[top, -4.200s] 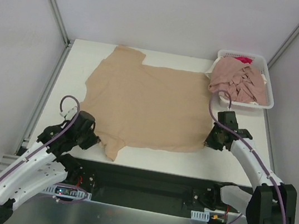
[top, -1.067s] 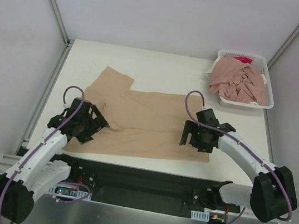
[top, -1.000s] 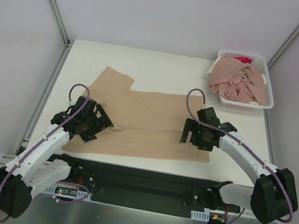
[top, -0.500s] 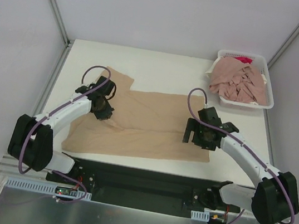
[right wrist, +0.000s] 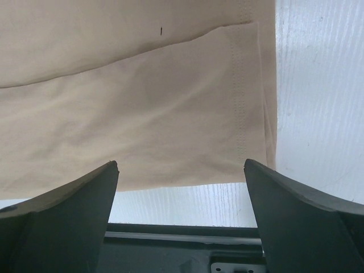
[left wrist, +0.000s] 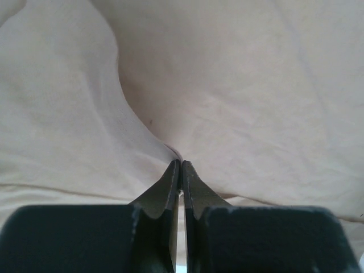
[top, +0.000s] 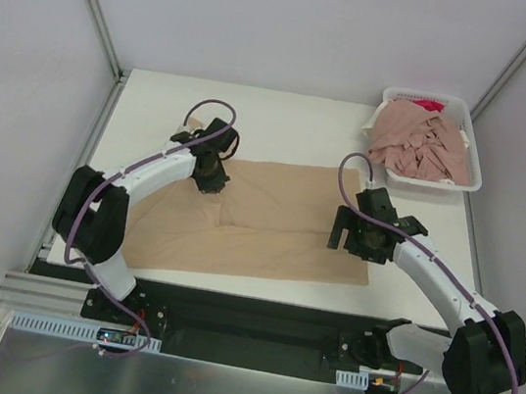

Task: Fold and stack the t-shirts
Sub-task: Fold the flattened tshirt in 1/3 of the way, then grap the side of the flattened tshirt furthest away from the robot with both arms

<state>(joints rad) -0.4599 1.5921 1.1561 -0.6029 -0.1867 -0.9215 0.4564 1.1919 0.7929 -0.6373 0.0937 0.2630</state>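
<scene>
A tan t-shirt [top: 274,221], folded over lengthwise, lies across the middle of the white table [top: 284,121]. My left gripper [top: 212,178] is at the shirt's back left part, shut on a pinch of the tan cloth. In the left wrist view the cloth [left wrist: 256,85] puckers toward the closed tips [left wrist: 181,165]. My right gripper [top: 362,238] hovers open over the shirt's right end, holding nothing. The right wrist view shows the stitched hem [right wrist: 244,102] and the near edge of the shirt [right wrist: 142,114] between the spread fingers [right wrist: 111,173]. Dusty pink t-shirts [top: 420,141] are piled in the basket.
A white lattice basket [top: 472,177] stands at the back right corner of the table. Metal frame posts run along both sides. The black base rail [top: 255,320] of the arms lies along the near edge.
My left gripper let go of the shirt's near left corner, shut again on the cloth at the left and carried it toward the back and a little rightward. The right gripper barely shifted.
</scene>
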